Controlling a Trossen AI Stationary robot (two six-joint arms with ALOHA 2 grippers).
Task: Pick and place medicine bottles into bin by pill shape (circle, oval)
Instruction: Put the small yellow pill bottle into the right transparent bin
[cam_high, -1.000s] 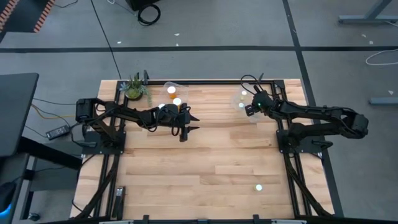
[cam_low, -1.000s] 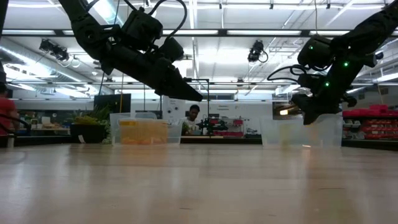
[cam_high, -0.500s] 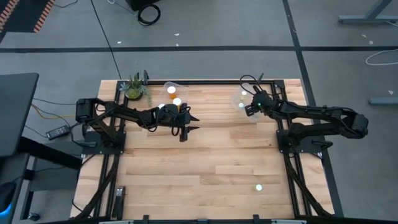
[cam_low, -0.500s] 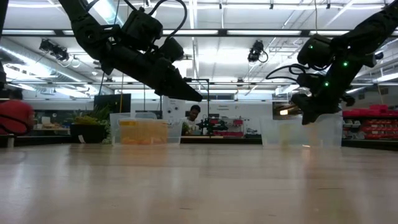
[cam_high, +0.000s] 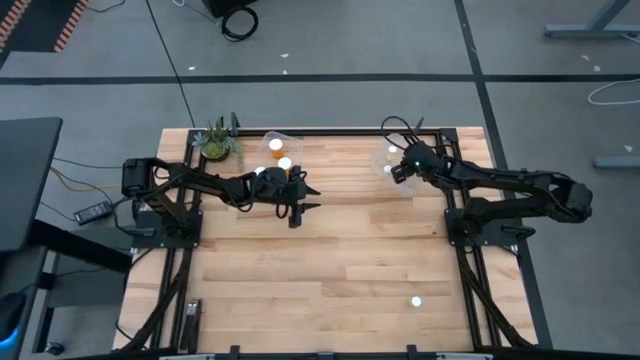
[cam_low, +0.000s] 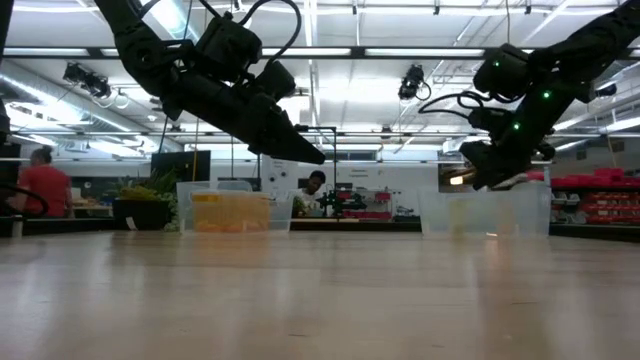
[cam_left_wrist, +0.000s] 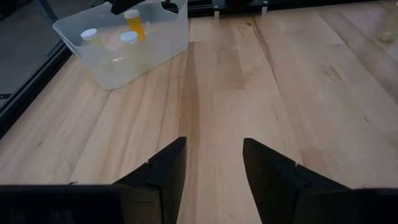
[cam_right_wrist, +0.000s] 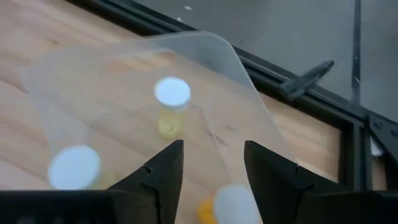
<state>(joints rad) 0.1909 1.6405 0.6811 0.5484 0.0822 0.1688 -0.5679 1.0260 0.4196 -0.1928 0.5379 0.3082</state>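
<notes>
My left gripper (cam_high: 303, 197) hangs open and empty above the table's middle left; its wrist view (cam_left_wrist: 214, 168) shows bare wood between the fingers. A clear bin (cam_left_wrist: 118, 68) beyond it holds several orange, white-capped medicine bottles (cam_left_wrist: 129, 38). My right gripper (cam_high: 395, 172) is open and empty over a second clear bin (cam_right_wrist: 211, 50) at the far right. That bin holds a bottle standing upright (cam_right_wrist: 172, 93) and two more (cam_right_wrist: 74, 167). One bottle (cam_high: 417, 300) stands alone on the table near the front right.
A small potted plant (cam_high: 216, 140) stands at the far left corner beside the left bin (cam_high: 270, 135). The black frame rail (cam_right_wrist: 298, 87) runs just behind the right bin. People show in the room beyond the table (cam_low: 45, 185). Bare wood spans the table's middle and near side.
My right gripper has risen a little and shifted slightly toward the table's far left, staying over the right bin with its fingers apart.
</notes>
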